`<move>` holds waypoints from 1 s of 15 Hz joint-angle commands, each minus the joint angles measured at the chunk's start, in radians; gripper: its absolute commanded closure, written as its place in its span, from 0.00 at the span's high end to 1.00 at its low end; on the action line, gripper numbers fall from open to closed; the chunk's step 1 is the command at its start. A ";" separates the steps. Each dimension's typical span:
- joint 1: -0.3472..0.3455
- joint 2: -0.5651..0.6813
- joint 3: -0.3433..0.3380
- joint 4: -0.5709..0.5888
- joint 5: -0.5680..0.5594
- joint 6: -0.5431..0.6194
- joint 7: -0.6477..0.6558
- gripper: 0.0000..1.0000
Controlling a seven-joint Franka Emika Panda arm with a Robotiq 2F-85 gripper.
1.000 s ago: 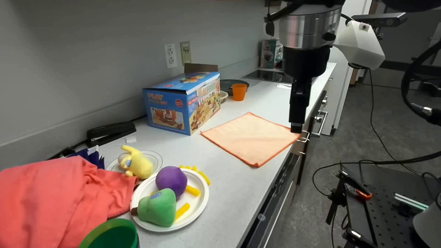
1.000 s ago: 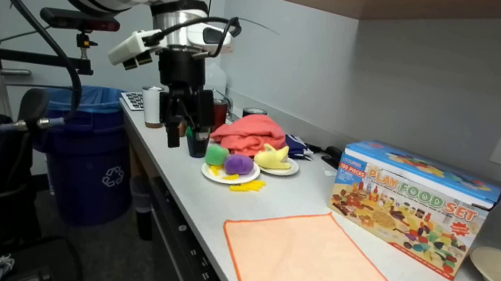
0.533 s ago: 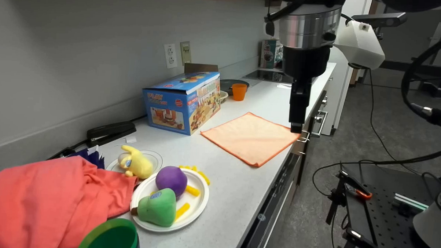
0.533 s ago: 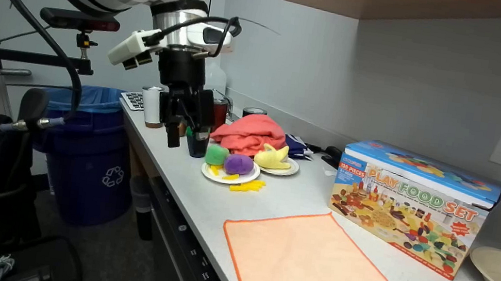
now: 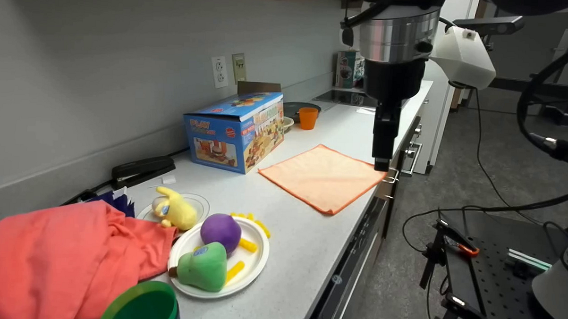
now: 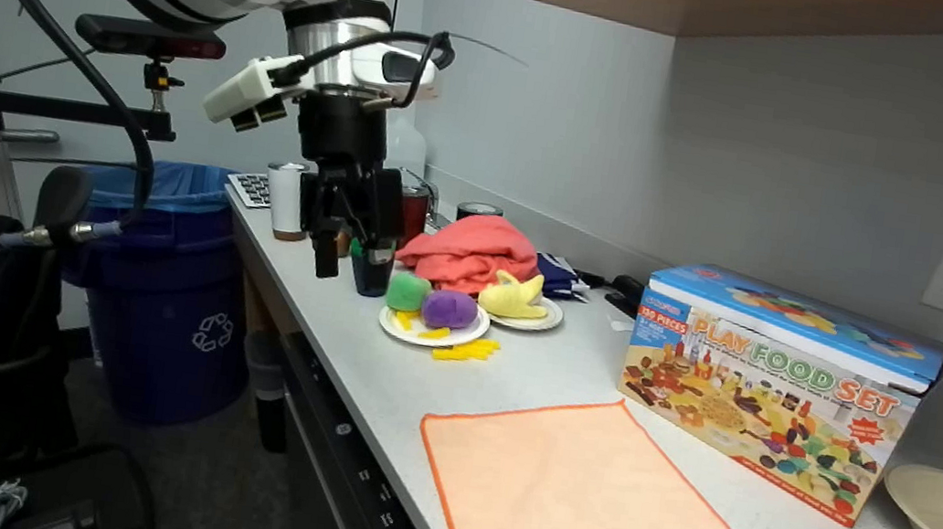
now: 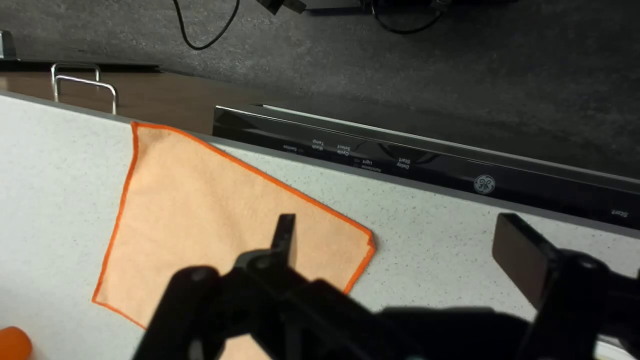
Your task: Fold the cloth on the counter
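Lying bunched at far L, coral fabric (image 5: pixel 68 260) is partly hidden at lwr R by a green cup (image 5: pixel 154 301). Farther back, a black stapler-like item (image 5: pixel 142 168) is set nr the wall (image 5: pixel 102 87). Next to the fabric, a yellow plush toy (image 5: pixel 180 216) is laid on a thin plate (image 5: pixel 203 207); a nearer white plate (image 5: pixel 259 265) is loaded w/ a green plush pear (image 5: pixel 203 267), a purple plush toy (image 5: pixel 220 232) & yellow toy fries (image 5: pixel 235 271), w/ more fries laid just beside it on the counter (image 5: pixel 285 254). Behind, nr the wall, a blue Play Food Set box (image 5: pixel 219 129) is stood w/ its flap up. R of it, an orange cup (image 5: pixel 307 119) is placed upright in front of a dark pan (image 5: pixel 290 108). The orange-edged peach cloth (image 5: pixel 326 177) is spread flat on the counter R of the box, one corner right at its front edge. A black GE dishwasher (image 5: pixel 352 263) is fitted below. Farther R, the gripper (image 5: pixel 381 164) is held in midair, apart from the cloth; in the wrist view its fingers (image 7: pixel 520 260) are seen spread wide, w/ cloth & counter showing btwn them. At far R, a perforated black board (image 5: pixel 497 275) is partly covered by the arm's white base (image 5: pixel 555 296).
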 commanded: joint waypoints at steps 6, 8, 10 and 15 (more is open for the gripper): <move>0.016 0.028 -0.048 0.012 -0.010 0.019 -0.016 1.00; 0.019 0.053 -0.079 0.012 0.017 0.068 -0.046 1.00; 0.017 0.094 -0.103 0.020 0.038 0.137 -0.065 1.00; 0.018 0.239 -0.123 0.059 0.054 0.294 -0.064 1.00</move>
